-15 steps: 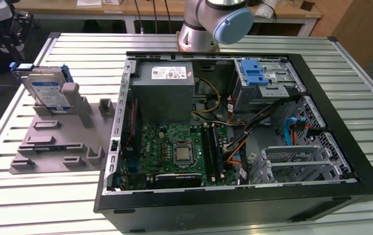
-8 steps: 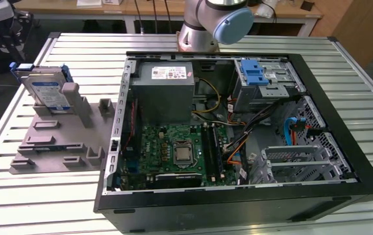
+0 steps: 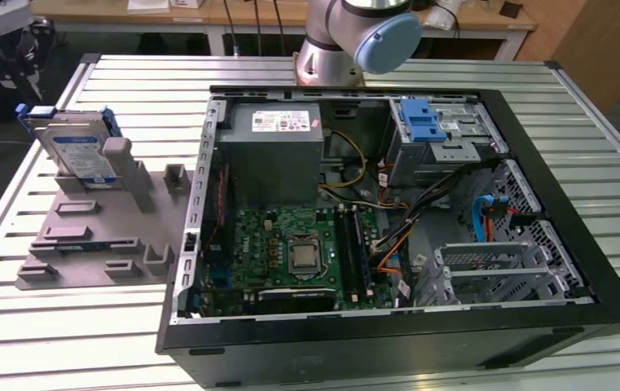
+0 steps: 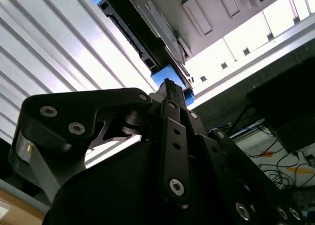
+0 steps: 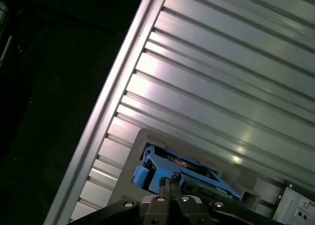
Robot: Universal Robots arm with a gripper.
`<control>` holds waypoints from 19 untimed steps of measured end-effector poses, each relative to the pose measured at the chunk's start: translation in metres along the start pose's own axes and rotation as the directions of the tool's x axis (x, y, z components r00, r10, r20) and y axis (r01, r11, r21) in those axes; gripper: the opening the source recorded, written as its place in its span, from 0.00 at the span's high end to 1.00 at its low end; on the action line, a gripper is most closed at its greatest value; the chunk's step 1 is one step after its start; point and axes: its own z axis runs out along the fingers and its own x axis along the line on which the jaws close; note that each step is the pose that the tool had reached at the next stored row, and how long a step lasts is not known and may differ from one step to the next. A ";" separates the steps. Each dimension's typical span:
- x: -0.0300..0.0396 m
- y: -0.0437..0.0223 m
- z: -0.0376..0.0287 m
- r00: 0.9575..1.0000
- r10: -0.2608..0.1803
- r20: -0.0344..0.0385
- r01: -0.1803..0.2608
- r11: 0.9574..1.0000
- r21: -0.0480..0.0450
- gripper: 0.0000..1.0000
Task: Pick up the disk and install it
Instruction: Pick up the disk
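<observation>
Gripper [image 5: 170, 181] clenched, empty, aimed at the disk [image 5: 189, 168], v. near its blue bracket [image 4: 157, 80]; disk's on edge in grey fixture [image 3: 92, 244], beside PC case [image 3: 397, 326].

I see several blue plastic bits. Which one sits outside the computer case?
The bracket around the disk, standing upright in the grey holder on the exterior view's left. The blue latch and blue cable are both inside the case.
</observation>
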 end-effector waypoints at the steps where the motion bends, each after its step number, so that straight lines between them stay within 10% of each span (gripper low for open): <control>1: 0.0000 0.0000 0.0000 1.000 -0.018 0.000 0.018 1.000 0.000 0.89; 14: 0.0000 0.0000 0.0000 0.990 -0.138 -0.003 0.138 0.990 -0.002 0.89; 19: 0.0000 0.0000 0.0003 0.974 -0.225 -0.005 0.225 0.974 -0.004 0.89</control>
